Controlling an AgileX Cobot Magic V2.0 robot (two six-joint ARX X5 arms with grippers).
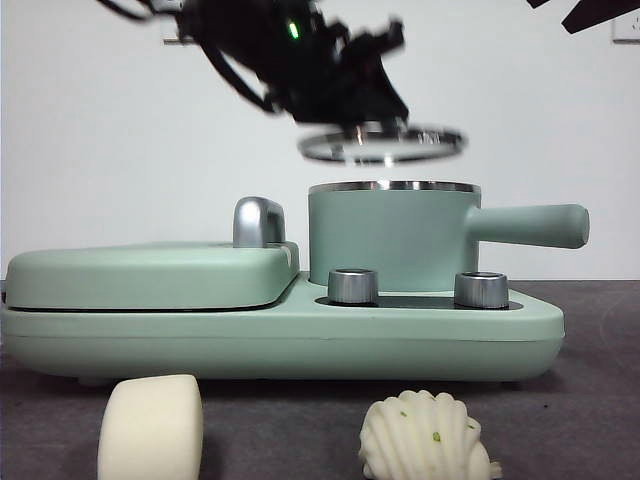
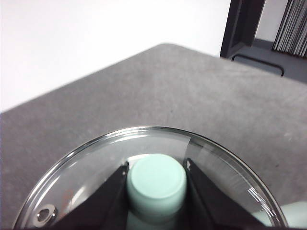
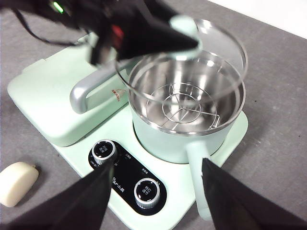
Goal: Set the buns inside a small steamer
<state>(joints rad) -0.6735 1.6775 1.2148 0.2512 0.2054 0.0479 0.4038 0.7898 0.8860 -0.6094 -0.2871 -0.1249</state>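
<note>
Lid: glass lid (image 1: 383,144) with steel rim, off the pot, held in the air just above the small steamer (image 1: 392,238), tilted a little.
Left pincer: left pincer (image 2: 156,181) clamped on the lid's green knob (image 2: 156,179), one black jaw on each side; in the front view its arm comes in dark from the upper left.
Steamer: mint-green pot uncovered, long handle (image 1: 528,224) sticking out to one side; steel inside with a wire rack (image 3: 183,108) at the bottom, nothing on it.
Base: pot sits on a green cooker base (image 1: 430,325) with two metal dials (image 1: 352,285) in front; flat lidded grill plate (image 1: 150,273) with chrome handle (image 1: 258,220) beside it.
Buns: smooth bun (image 1: 151,427) and ridged bun (image 1: 423,436) with green flecks both lie on the grey counter (image 1: 590,400) in front of the base, well apart from each other.
Right pincer: right pincer (image 3: 158,194) above the dial side of the base, jaws spread apart, holding nothing.
</note>
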